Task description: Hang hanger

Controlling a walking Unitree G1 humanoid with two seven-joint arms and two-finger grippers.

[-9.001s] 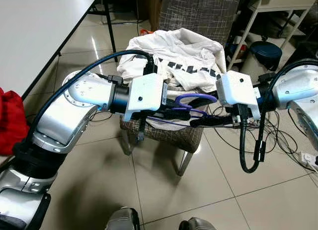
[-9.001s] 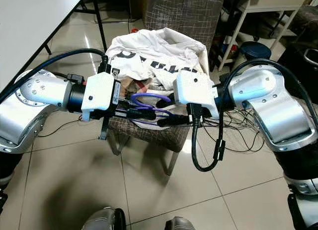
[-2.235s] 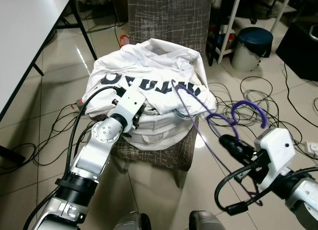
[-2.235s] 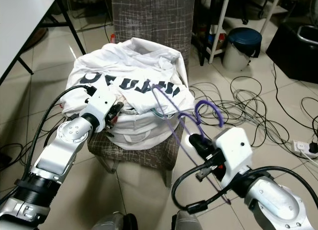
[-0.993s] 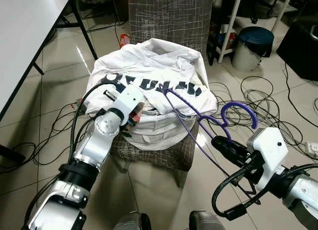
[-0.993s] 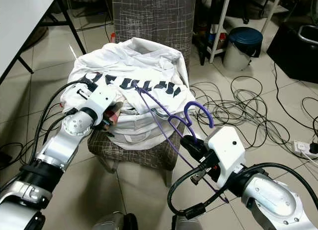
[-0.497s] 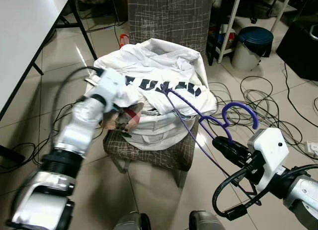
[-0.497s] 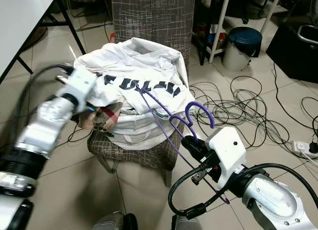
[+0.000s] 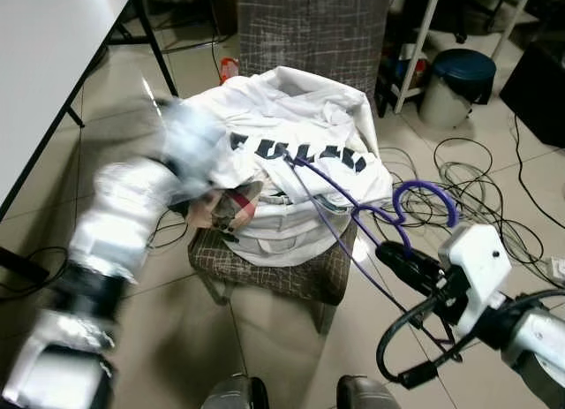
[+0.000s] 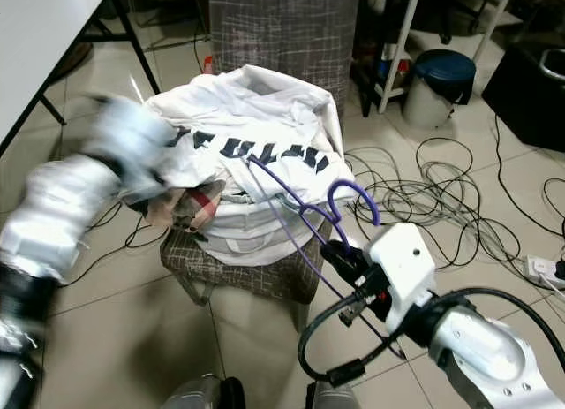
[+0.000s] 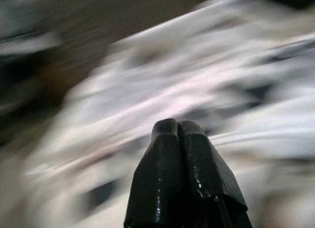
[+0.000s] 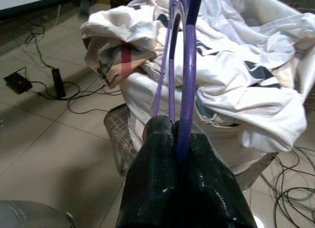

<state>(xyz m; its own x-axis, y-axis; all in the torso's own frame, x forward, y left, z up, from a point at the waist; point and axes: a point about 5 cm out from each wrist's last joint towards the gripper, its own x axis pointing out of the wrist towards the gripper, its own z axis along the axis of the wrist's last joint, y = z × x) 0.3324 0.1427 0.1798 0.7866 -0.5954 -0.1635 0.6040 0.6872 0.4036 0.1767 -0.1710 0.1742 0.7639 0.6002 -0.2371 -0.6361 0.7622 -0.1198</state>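
Hanger [image 10: 305, 210], purple wire, sits clamped at its neck in the right gripper [image 10: 340, 252] beside the clothes-heaped chair [image 10: 282, 25], unhung, while the blurred left gripper [image 11: 179, 132], fingers pressed together and empty, is by the white shirt [image 10: 256, 126].

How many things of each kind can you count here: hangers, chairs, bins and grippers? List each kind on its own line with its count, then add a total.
Purple hangers: 1
Chairs: 1
Dark bins: 1
Grippers: 2, the right gripper and the left gripper
Total: 5
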